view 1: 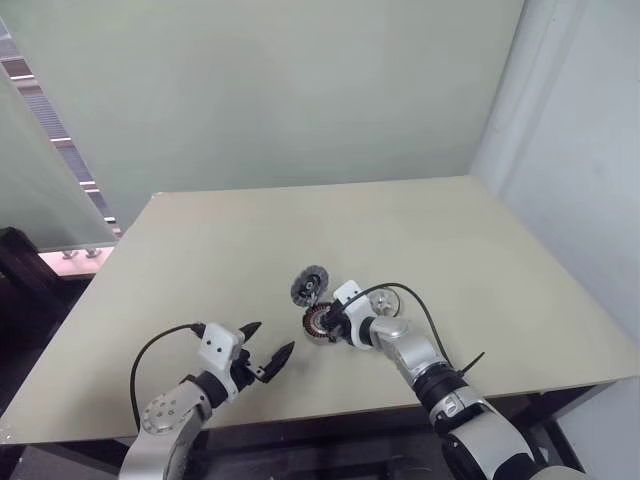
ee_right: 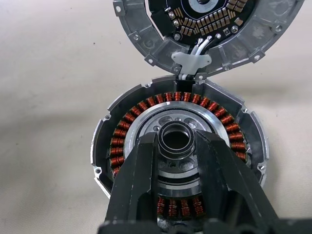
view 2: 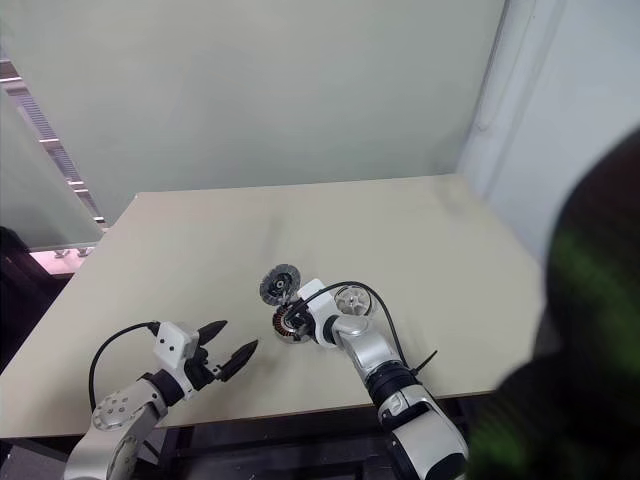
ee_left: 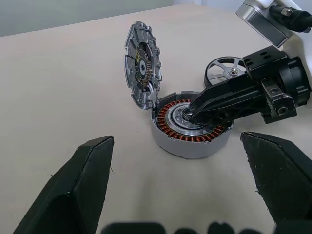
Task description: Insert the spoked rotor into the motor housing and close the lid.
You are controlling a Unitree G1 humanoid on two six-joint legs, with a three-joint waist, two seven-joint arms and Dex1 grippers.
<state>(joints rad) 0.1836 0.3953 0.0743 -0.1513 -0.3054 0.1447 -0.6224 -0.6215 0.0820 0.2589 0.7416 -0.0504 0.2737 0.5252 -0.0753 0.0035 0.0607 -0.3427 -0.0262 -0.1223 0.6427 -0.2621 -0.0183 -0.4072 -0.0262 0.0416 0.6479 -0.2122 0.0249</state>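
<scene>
Right wrist view shows the right pincer (ee_right: 176, 146) over the open motor housing (ee_right: 178, 151), its two fingers clenched on a small dark ring at the housing's pale centre; the lid (ee_left: 141, 70) stands tilted up against the housing's far rim. The spoked rotor (ee_left: 225, 69) lies flat on the worktop (view 1: 250, 240) just beyond the housing, untouched, so insertion looks not yet done and the next move calls for fetching it. The left pincer (view 1: 262, 350) hangs released, well short of the housing.

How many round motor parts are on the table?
3. The motor housing is at the right end effector, the lid stands open behind it, and the spoked rotor lies to its right.
</scene>
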